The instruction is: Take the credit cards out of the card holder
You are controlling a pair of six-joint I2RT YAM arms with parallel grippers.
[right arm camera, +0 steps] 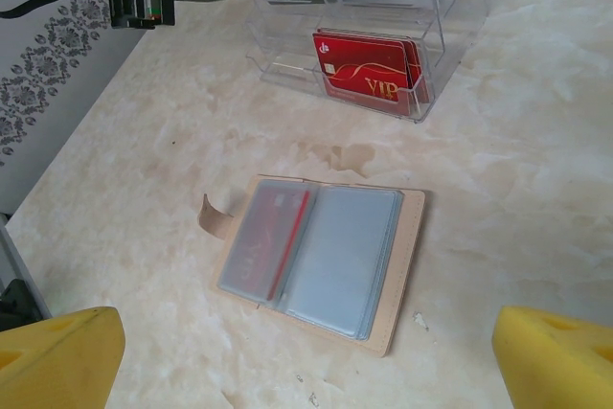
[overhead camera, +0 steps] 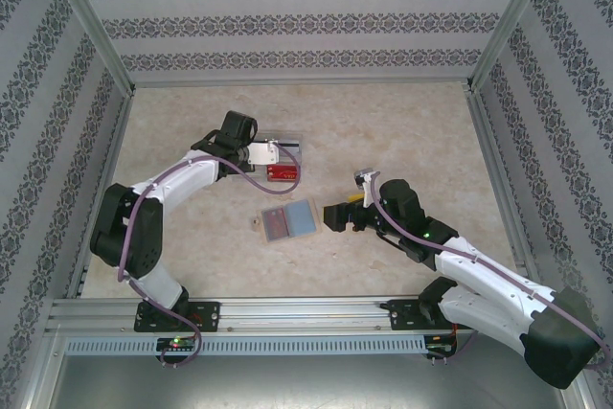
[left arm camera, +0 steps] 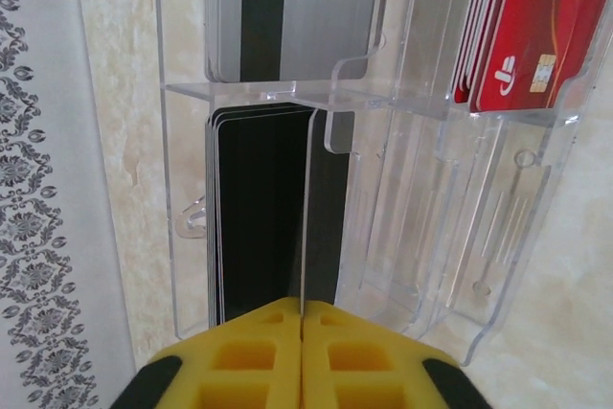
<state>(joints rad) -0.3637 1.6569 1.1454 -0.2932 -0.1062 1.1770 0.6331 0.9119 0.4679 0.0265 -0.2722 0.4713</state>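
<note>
I judge I'm partway through emptying the card holder [right arm camera: 410, 241]. It lies open and flat on the table [right arm camera: 144, 160] between the two arms. Its clear sleeves hold a red card [right arm camera: 273, 241] on the left and nothing on the right.

My left gripper [left arm camera: 302, 347] is up at the clear tray [left arm camera: 431, 237]. Its fingers are pressed together on a thin card [left arm camera: 308, 217] seen edge-on, dark as far as I can tell, poised over the black stack [left arm camera: 254, 208]. A red stack [left arm camera: 517, 35] sits in another compartment.

My right gripper [right arm camera: 306, 366] hovers just short of the holder, fingers spread wide and holding nothing.

Next I'd let the left fingers drop that card into its slot, then go for a sleeve card. That calls for a fingertip under a thin edge inside slick plastic, with the other gripper pinning the tan cover so the holder doesn't slide
</note>
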